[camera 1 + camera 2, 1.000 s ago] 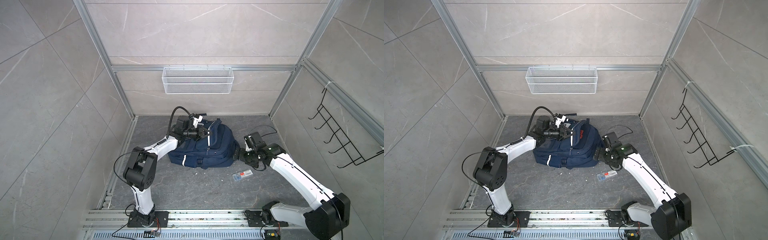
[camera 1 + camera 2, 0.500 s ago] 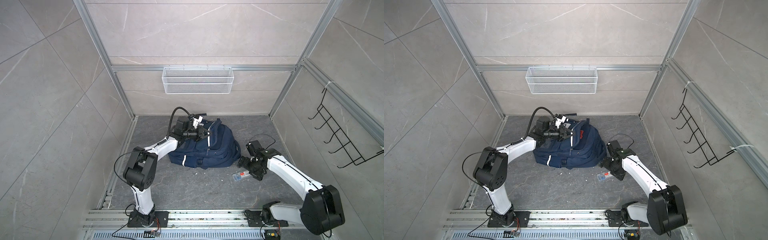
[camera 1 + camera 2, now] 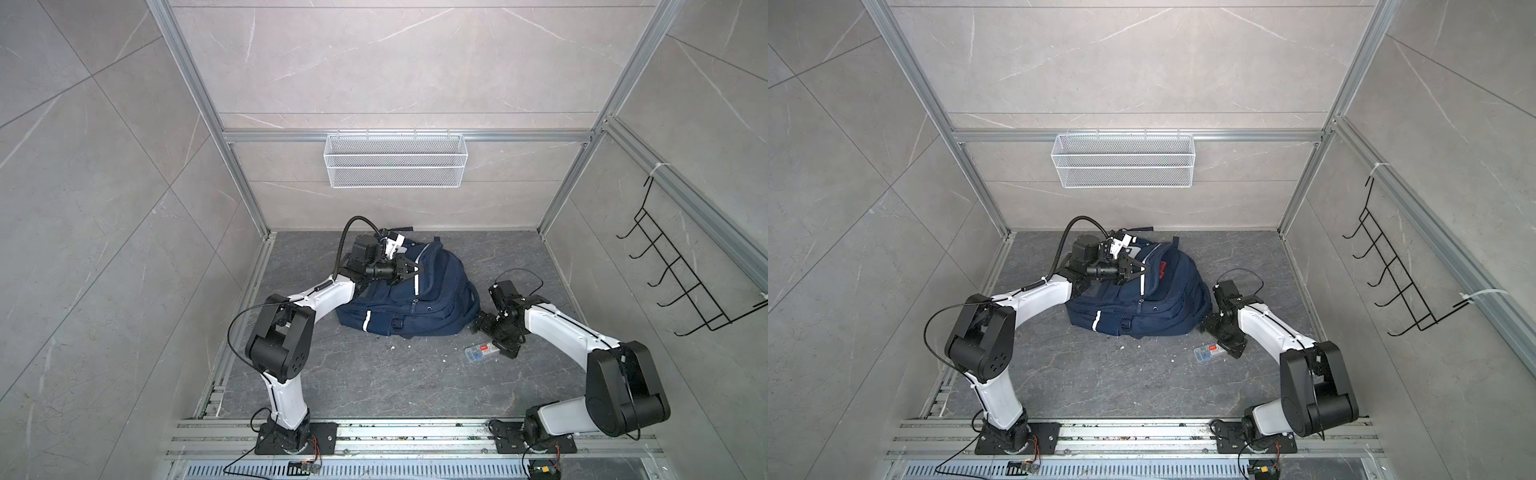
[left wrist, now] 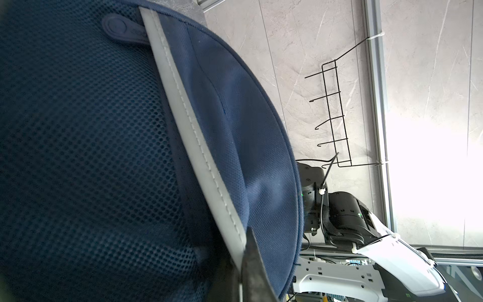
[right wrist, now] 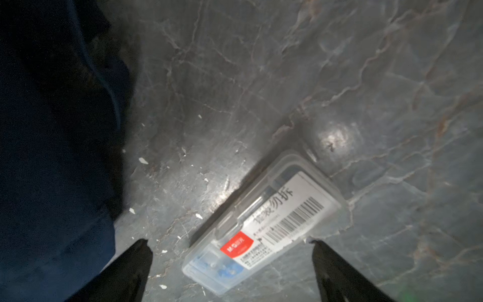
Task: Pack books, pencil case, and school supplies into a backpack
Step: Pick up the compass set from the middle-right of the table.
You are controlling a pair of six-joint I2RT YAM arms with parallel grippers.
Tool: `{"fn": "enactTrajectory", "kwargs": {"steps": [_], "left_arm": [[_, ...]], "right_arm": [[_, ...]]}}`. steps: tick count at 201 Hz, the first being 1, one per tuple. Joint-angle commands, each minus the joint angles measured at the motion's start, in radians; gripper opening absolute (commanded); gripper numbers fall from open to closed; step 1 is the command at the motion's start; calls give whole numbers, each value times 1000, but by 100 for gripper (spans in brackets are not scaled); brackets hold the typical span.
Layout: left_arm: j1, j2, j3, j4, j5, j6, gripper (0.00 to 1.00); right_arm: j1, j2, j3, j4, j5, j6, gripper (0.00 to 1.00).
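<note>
The navy backpack (image 3: 415, 307) (image 3: 1154, 309) lies on the grey floor, its top held open. My left gripper (image 3: 419, 268) (image 3: 1144, 269) (image 4: 248, 240) is shut on the backpack's (image 4: 78, 157) opening edge, beside a grey reflective stripe (image 4: 188, 125). Something red (image 3: 1163, 269) shows inside the opening. A small clear plastic box (image 3: 481, 353) (image 3: 1209, 353) (image 5: 266, 222) with a red-and-white label lies on the floor to the backpack's right. My right gripper (image 3: 494, 338) (image 3: 1219, 338) (image 5: 228, 243) hangs open just over it, one finger on each side. The books and the pencil case are out of view.
A white wire basket (image 3: 395, 166) hangs on the back wall and a black hook rack (image 3: 685, 282) on the right wall. White crumbs (image 5: 143, 160) dot the floor near the backpack's front edge. Metal rails (image 3: 415, 432) run along the front.
My right arm has drawn away from the backpack's side and come down and forward over the clear box, jaws staying wide. The left arm has kept its hold and not moved.
</note>
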Motion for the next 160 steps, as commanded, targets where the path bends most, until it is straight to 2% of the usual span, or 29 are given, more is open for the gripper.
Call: {"fn": "enactTrajectory", "kwargs": {"steps": [1, 108, 129, 160], "left_arm": [[19, -63, 4, 56, -13, 4, 0], [19, -79, -19, 61, -25, 0, 0], [19, -81, -22, 62, -28, -2, 0], [19, -87, -29, 66, -32, -2, 0]], "right_arm": [[-7, 28, -6, 23, 3, 5, 97], [-10, 86, -41, 72, 3, -19, 92], [-10, 85, -65, 83, 22, -23, 83], [-13, 82, -83, 86, 32, -31, 79]]}}
